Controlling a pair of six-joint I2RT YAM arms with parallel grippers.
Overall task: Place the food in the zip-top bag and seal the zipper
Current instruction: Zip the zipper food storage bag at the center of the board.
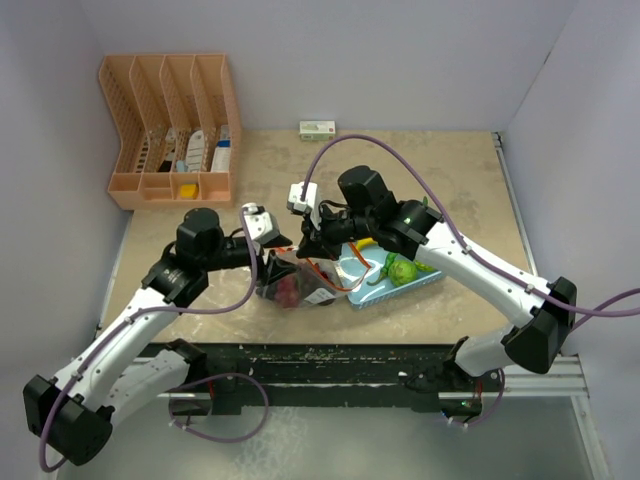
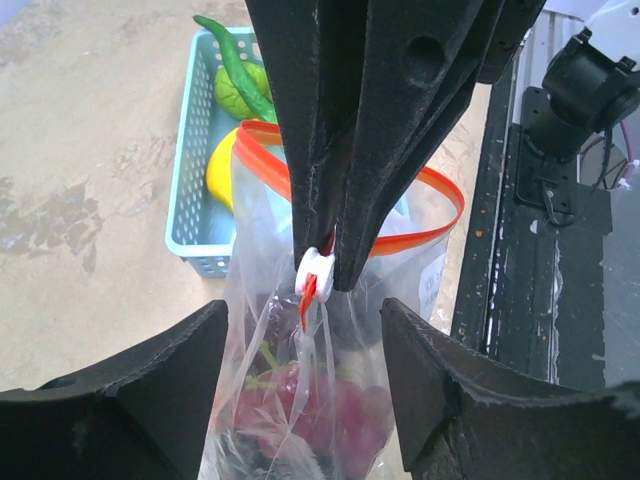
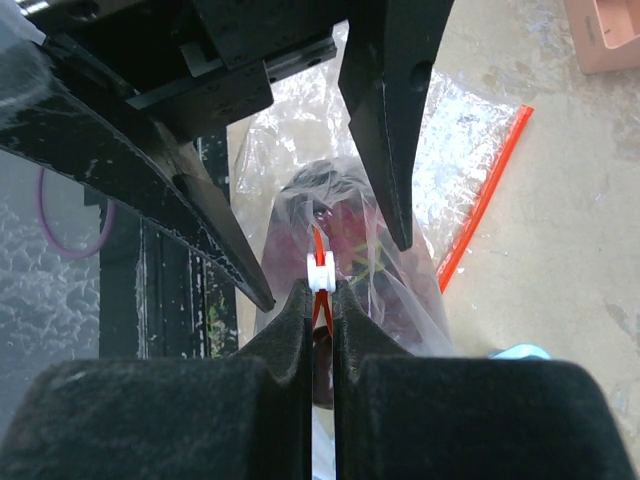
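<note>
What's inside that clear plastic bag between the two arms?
Dark red grapes with some green stem show through the zip-top bag. Crinkles and glare blur the rest, so whether anything else is inside cannot be told.

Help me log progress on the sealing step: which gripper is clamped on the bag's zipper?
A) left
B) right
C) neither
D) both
B: the right gripper is pinched shut on the zipper at its white slider, while the left gripper stands open around the bag.
</note>
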